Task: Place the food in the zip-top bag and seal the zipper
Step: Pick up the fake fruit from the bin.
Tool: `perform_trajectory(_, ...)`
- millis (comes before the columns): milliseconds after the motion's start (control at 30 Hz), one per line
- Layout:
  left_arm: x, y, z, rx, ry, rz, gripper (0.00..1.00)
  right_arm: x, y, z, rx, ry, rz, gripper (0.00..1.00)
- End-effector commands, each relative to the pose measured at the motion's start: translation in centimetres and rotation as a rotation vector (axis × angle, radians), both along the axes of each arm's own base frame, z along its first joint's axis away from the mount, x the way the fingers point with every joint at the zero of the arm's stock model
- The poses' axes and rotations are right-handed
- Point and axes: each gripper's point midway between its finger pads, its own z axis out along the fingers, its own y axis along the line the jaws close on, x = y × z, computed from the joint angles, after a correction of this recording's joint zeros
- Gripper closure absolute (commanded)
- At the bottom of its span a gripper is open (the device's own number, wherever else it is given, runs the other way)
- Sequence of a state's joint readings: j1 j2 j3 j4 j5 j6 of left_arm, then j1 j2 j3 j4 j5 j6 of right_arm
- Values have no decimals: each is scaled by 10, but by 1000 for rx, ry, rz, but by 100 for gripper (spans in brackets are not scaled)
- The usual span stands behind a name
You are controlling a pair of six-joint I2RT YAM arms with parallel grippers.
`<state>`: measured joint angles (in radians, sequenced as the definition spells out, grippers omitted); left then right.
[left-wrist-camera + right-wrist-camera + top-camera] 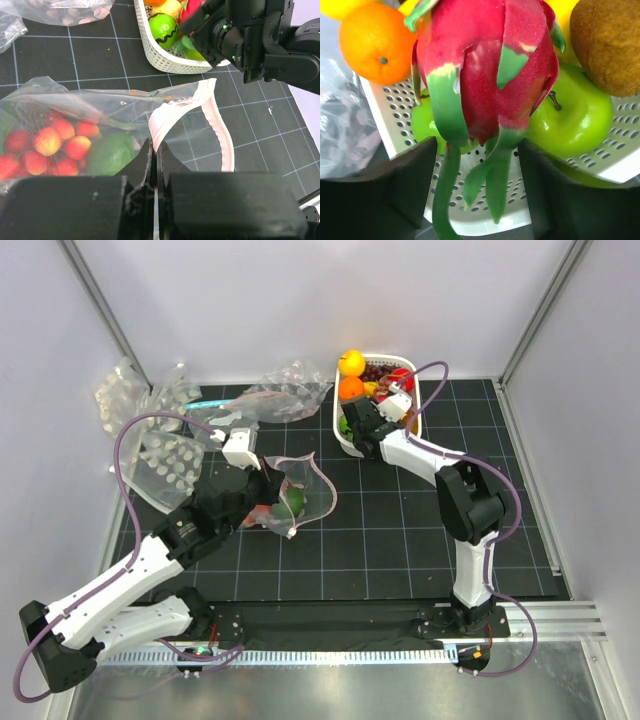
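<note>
Materials, finish.
Dragon fruit (485, 65) is showing smooth skin; basket (395, 105) is showing perforated white plastic; zip-top bag (75, 100) is glinting, clear film.

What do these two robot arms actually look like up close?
Both the left arm and right arm are white tubes joined by bulky black joints, each trailed by a looping purple cable. The left tool and right tool have blocky matte-black fingers.
</note>
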<state>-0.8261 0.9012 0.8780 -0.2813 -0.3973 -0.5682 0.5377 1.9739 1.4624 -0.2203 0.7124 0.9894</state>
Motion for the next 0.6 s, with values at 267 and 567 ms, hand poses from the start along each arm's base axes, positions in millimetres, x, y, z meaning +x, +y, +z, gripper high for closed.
perform_trajectory(267,4,0,11,-25,-34,13,100,2,3,47,51,-145,5,99)
perform_trajectory(567,4,2,13,-25,-40,18,100,-13,-2,80,60,-209,34,99)
